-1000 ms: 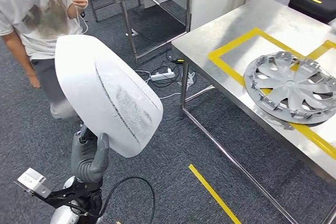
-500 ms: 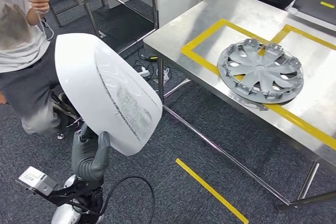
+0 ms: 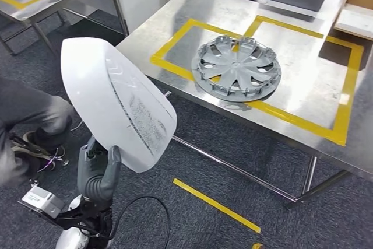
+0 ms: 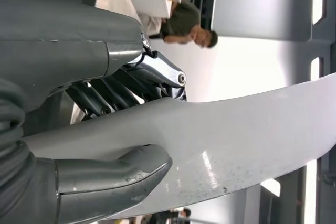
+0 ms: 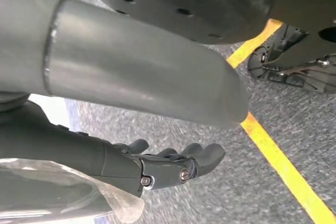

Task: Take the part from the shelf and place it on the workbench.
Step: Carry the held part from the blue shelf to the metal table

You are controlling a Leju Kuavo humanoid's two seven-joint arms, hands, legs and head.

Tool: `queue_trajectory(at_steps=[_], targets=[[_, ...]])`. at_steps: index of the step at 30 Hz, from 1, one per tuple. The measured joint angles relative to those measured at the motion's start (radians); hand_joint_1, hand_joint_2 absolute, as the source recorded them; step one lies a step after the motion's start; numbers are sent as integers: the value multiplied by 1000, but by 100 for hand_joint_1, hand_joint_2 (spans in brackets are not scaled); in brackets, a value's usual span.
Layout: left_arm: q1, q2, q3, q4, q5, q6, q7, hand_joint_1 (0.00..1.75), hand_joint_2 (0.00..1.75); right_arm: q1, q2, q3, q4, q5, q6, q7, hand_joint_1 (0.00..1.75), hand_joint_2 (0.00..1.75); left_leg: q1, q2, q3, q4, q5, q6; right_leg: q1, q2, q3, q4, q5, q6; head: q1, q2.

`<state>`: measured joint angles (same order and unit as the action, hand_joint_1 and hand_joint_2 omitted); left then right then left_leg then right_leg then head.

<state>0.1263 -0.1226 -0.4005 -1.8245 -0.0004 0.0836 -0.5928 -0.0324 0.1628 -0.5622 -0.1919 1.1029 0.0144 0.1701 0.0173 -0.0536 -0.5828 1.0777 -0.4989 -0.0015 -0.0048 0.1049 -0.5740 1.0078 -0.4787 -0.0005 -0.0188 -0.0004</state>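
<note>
A white mirror housing (image 3: 118, 103) is gripped at its lower edge by the left hand (image 3: 99, 174) and held upright above the grey carpet (image 3: 228, 173), apart from the steel workbench (image 3: 303, 80). In the left wrist view the thumb (image 4: 113, 179) is pressed on one face of the shell (image 4: 238, 129) and the darker fingers (image 4: 118, 90) on the other. The right hand (image 5: 166, 166) is seen above the carpet with fingers apart and nothing held. A silver hubcap (image 3: 236, 68) is laid on the workbench, across the yellow tape (image 3: 299, 118).
</note>
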Motion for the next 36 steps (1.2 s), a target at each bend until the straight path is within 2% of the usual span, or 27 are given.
queue_trajectory(at_steps=[1,2,4,5,6,8,9,10,11,12,14,15,16,17,20,22,28,32,34,36], targets=[[-1,0,0,0,0,0,0,175,175,-1,1,0,0,1,-2,2,0,0,0,-19,14,-35,8,4,-2,11,-4,1,1,5,0,0],[-3,-1,0,0,0,0,0,175,175,-1,2,0,0,1,-3,4,0,0,-1,-27,19,-49,5,6,-4,22,-9,1,2,12,0,0],[-7,-3,0,0,0,0,0,175,175,2,4,0,0,1,-5,9,0,0,-2,-9,22,-60,7,11,-9,34,-19,0,5,26,0,0],[-9,-4,0,0,0,0,0,175,175,3,5,0,0,1,-6,10,0,0,-1,2,25,-66,10,16,-8,19,-25,7,0,32,2,0],[-11,-6,0,0,0,0,0,175,175,3,5,0,0,1,-6,11,0,0,0,16,28,-72,13,21,-6,-7,-39,28,-15,37,6,0],[-11,-7,1,0,0,0,0,175,175,-1,5,0,0,1,-7,11,0,0,0,46,31,-78,13,28,-5,-72,-94,136,-72,46,12,0],[-10,-7,1,0,0,0,0,175,175,-3,5,0,0,1,-7,11,0,0,-1,63,31,-77,12,30,-7,-87,-128,205,-102,50,14,0],[-9,-8,1,0,0,0,1,175,175,-4,5,0,0,1,-7,12,0,0,-1,79,31,-77,11,30,-9,-95,-156,259,-119,54,14,0],[-9,-8,1,0,0,0,1,175,175,-2,5,0,0,1,-6,12,0,0,-1,93,32,-77,9,29,-11,-99,-166,278,-116,57,14,0],[-9,-8,1,1,0,0,1,175,175,-1,5,0,0,0,-6,13,0,0,-1,104,33,-77,7,27,-13,-103,-155,257,-96,60,14,0],[-10,-8,1,1,0,0,1,175,175,1,5,-2,-1,-5,-6,15,0,0,0,119,39,-76,2,20,-17,-116,-83,123,-32,62,14,0],[-11,-8,1,0,0,1,1,175,175,1,5,-3,-1,-9,-6,17,0,0,-1,124,40,-74,-1,14,-17,-121,-45,58,-11,59,14,0],[-12,-8,1,0,0,1,1,175,175,1,5,-4,-1,-12,-6,19,0,0,-4,127,42,-71,-5,10,-17,-125,-18,14,1,56,14,0],[-13,-8,1,0,-1,1,1,175,175,1,5,-6,-1,-15,-6,21,0,0,-7,129,42,-68,-6,11,-16,-128,-6,-5,2,52,13,0],[-13,-8,1,0,0,1,2,175,175,2,7,-14,-1,-20,-5,25,0,0,-9,128,44,-69,-2,25,-14,-127,-2,-7,3,47,11,0],[-13,-8,1,0,2,1,3,175,175,1,8,-19,-1,-21,-5,26,0,0,-8,128,47,-75,0,24,-12,-127,-1,-7,0,42,11,0],[-11,-8,1,0,2,1,3,175,175,1,9,-22,-2,-17,-6,22,0,0,-4,127,49,-81,1,1,-9,-129,-1,-5,-2,33,11,0],[-9,-8,1,0,2,1,3,175,175,1,13,-24,-2,-15,-7,19,0,0,-7,127,47,-74,-4,9,-12,-131,3,-7,2,37,11,0],[-9,-9,1,-1,2,1,3,175,175,0,14,-24,-2,-14,-7,19,0,0,-4,126,54,-91,6,14,-12,-130,4,-10,0,44,12,0],[-10,-11,2,-2,2,1,3,175,175,0,14,-26,-2,-14,-7,18,0,0,3,125,62,-112,19,20,-13,-120,-19,36,-32,51,14,0]])
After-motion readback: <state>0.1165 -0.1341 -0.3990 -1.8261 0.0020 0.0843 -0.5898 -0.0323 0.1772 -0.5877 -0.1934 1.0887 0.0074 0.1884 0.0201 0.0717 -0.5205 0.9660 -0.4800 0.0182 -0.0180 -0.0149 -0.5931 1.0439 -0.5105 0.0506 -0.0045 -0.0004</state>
